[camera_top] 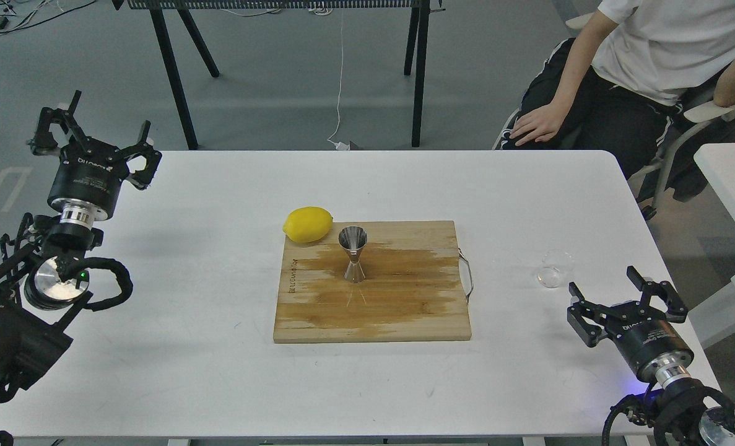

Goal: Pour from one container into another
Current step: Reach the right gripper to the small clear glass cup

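White table (206, 347) fills most of the frame. Board (404, 310) lies at centre. Left gripper (107, 133) at upper left, fingers spread wide, empty, well apart from everything. Right gripper (612, 288) at lower right, fingers wide apart, empty. Lemon (308, 223) touches the board's upper-left corner. Jigger (353, 254) stands upright on the board, just right of the lemon. Cup (555, 268) sits on the table right of the board, just above-left of the right gripper, not touching it. Cup's contents hard to make out; both arms cut off by frame edges.
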Motion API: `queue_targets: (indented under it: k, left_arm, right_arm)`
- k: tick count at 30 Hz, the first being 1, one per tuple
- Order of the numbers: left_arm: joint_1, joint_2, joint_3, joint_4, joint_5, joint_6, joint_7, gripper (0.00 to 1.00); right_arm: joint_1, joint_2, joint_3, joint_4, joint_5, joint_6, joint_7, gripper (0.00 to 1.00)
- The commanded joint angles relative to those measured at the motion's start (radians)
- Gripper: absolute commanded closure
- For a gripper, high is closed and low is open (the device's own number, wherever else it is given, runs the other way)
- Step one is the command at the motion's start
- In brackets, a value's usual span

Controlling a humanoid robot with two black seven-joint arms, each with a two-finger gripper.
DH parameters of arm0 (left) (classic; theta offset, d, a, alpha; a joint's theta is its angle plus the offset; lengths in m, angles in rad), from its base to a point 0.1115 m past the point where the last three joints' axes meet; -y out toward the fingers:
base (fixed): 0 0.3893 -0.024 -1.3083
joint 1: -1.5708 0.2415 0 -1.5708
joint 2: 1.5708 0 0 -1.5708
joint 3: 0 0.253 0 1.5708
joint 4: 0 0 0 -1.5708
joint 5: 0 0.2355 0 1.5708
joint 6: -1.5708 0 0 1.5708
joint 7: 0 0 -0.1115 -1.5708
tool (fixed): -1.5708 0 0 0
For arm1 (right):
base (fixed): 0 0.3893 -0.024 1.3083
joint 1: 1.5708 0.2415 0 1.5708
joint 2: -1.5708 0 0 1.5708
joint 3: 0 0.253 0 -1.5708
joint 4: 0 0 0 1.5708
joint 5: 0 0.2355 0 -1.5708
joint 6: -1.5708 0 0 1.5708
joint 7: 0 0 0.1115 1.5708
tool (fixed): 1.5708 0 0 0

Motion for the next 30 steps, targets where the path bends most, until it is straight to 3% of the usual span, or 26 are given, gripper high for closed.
queue_targets:
  k: [1,3,7,13,18,30]
  left_arm:
    - [0.000,0.010,-0.002,0.000,0.000,0.000,-0.001,0.00]
    - [-0.002,0.013,-0.002,-0.001,0.000,0.000,-0.001,0.00]
    - [0.000,0.022,0.006,-0.008,0.000,0.000,0.002,0.00]
    - [0.000,0.036,0.011,-0.006,0.002,0.000,0.005,0.00]
    - [-0.012,0.048,0.015,-0.006,0.006,0.000,0.006,0.00]
    - [-0.012,0.084,0.015,-0.008,0.006,0.000,0.005,0.00]
  right_arm:
    - [0.006,0.040,0.002,-0.025,0.000,-0.025,-0.002,0.00]
    - [0.035,0.053,-0.001,-0.045,0.001,-0.067,-0.009,0.00]
    - [0.075,0.096,0.016,-0.055,0.001,-0.158,-0.088,0.00]
    - [0.196,0.154,0.010,-0.174,0.001,-0.304,-0.121,0.00]
    - [0.210,0.220,0.017,-0.203,0.000,-0.292,-0.141,0.00]
    - [0.221,0.219,0.063,-0.213,0.000,-0.299,-0.137,0.00]
